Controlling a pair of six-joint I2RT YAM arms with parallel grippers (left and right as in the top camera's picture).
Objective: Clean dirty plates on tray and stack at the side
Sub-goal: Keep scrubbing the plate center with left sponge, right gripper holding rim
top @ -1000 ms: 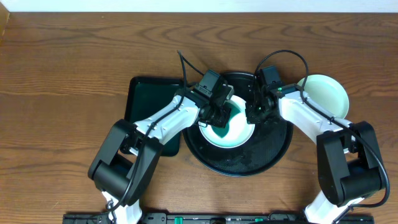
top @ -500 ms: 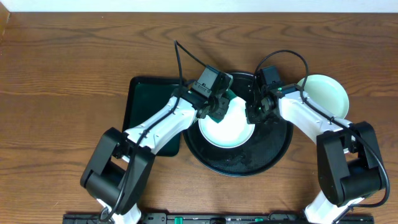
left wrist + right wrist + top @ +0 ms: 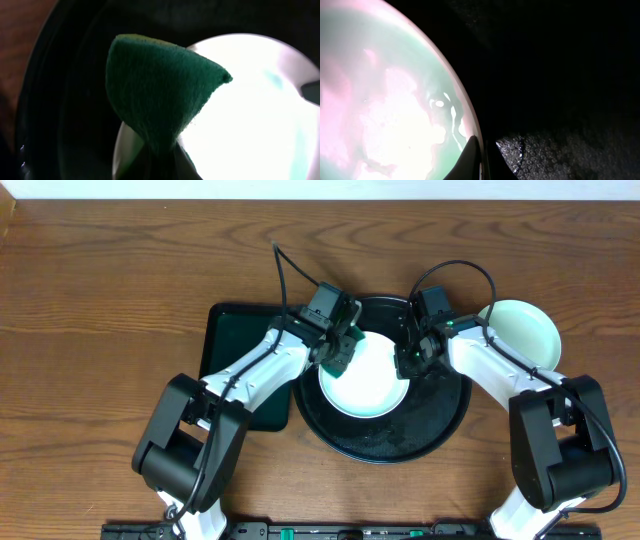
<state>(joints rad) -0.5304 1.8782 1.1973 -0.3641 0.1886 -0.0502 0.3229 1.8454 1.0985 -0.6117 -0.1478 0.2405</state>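
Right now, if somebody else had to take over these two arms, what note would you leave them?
Left end effector: shut on a green sponge, over the upper-left edge of the mint plate.
Right end effector: shut on that plate's right rim.
The plate lies on the black tray; a second plate sits on the table right of the tray.
Done: apparently that second plate.
Left: finish wiping, then stack this plate on it.

We see a brown wooden table [image 3: 100, 300]. Three things lie right on it. A big round black tray [image 3: 430, 442] sits in the middle. A dark green tray [image 3: 225, 340] with straight sides lies just beside it on the left. A pale green plate [image 3: 525, 330] lies just beside it on the right.
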